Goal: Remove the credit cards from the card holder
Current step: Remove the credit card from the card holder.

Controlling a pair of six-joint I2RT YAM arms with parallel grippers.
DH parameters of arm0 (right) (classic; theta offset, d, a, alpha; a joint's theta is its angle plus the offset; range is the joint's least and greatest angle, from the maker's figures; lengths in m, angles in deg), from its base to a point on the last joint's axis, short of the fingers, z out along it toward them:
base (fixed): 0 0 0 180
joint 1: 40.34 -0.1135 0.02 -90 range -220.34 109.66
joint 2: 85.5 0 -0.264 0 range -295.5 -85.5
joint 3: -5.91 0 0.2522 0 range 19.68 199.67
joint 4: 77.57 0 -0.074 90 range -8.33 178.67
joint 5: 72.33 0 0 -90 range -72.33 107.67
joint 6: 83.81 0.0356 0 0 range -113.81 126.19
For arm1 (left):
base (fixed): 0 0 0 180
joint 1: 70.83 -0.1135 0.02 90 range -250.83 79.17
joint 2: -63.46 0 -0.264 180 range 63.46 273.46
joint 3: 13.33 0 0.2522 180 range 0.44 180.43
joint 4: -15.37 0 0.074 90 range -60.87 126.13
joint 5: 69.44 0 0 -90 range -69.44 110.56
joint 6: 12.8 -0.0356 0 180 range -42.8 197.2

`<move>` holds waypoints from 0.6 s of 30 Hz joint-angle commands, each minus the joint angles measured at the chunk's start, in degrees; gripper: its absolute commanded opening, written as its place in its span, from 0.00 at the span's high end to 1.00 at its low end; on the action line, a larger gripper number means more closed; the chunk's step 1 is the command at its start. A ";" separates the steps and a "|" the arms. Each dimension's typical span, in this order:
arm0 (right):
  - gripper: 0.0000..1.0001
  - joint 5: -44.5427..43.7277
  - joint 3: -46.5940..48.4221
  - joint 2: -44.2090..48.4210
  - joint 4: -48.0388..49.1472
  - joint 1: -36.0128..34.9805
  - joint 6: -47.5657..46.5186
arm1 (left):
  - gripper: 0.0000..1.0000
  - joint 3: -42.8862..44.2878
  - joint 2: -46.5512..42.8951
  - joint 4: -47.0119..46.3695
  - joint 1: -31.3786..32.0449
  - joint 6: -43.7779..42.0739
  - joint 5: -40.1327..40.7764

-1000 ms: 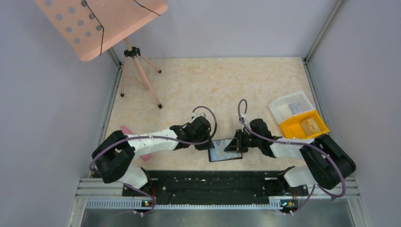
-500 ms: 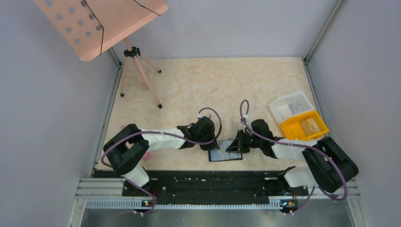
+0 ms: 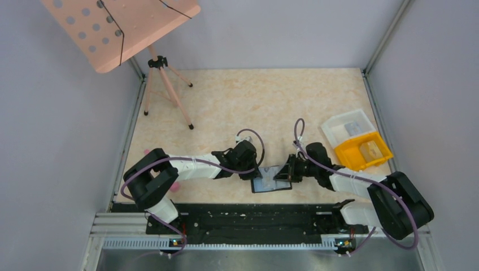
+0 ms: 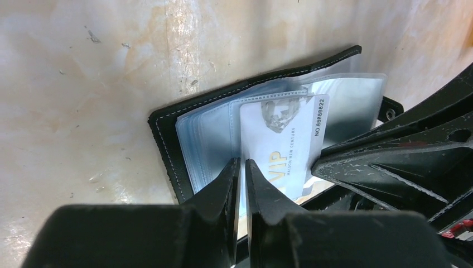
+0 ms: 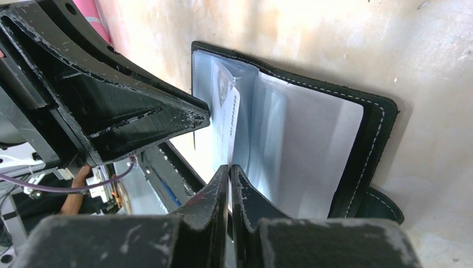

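Note:
The black card holder (image 3: 263, 184) lies open on the table near the front edge, its clear plastic sleeves facing up (image 4: 167, 146) (image 5: 369, 139). A white VIP card (image 4: 285, 146) (image 5: 227, 120) sticks partway out of a sleeve. My left gripper (image 3: 258, 174) (image 4: 242, 163) is shut on the sleeve's edge beside the card's left side. My right gripper (image 3: 281, 175) (image 5: 229, 167) is shut on the card's free end. The two grippers' tips are a little apart over the holder.
A yellow bin (image 3: 361, 150) and a clear plastic tray (image 3: 345, 126) stand at the right edge. A pink stand on a tripod (image 3: 165, 84) is at the back left. A pink object (image 3: 150, 153) lies by the left arm. A black rail (image 3: 248, 217) runs along the front.
My left arm has shifted slightly right, its gripper still at the holder. My right arm has shifted slightly to the right, its gripper still at the card.

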 commanded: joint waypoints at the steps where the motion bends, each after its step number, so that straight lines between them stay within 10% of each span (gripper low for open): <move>1: 1.00 1.88 -0.18 2.12 1.43 0.98 -0.08 | 0.86 -0.74 1.53 6.77 0.10 -1.34 4.24; 18: 1.00 -0.60 0.09 10.70 -7.93 3.82 -1.40 | 0.86 -2.47 1.53 5.99 0.10 -0.40 4.12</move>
